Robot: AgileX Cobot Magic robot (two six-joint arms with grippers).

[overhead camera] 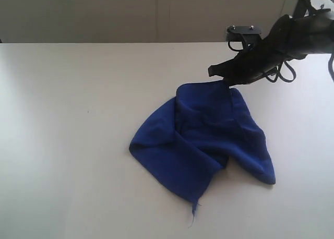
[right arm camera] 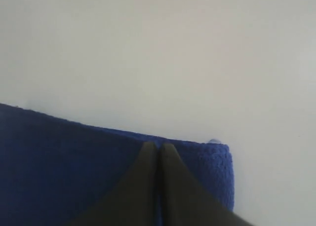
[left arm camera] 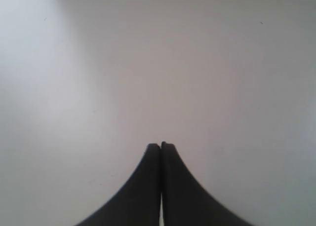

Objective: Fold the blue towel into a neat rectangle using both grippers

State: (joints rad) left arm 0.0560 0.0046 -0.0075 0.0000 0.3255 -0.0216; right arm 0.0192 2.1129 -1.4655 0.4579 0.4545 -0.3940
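Observation:
The blue towel (overhead camera: 201, 140) lies crumpled in a heap right of the table's middle, a loose thread trailing from its near corner. My right gripper (overhead camera: 226, 82) comes in from the upper right and is shut on the towel's far edge. In the right wrist view the two fingers pinch the blue towel (right arm camera: 64, 162) near its corner, with the right gripper (right arm camera: 158, 146) at the hem. My left gripper (left arm camera: 161, 146) is shut with nothing in it, over bare table; it does not show in the exterior view.
The white table (overhead camera: 68, 134) stretches wide to the left and in front of the towel. A pale wall runs behind the table's far edge. The right arm's black links and cables (overhead camera: 292, 40) hang over the far right corner.

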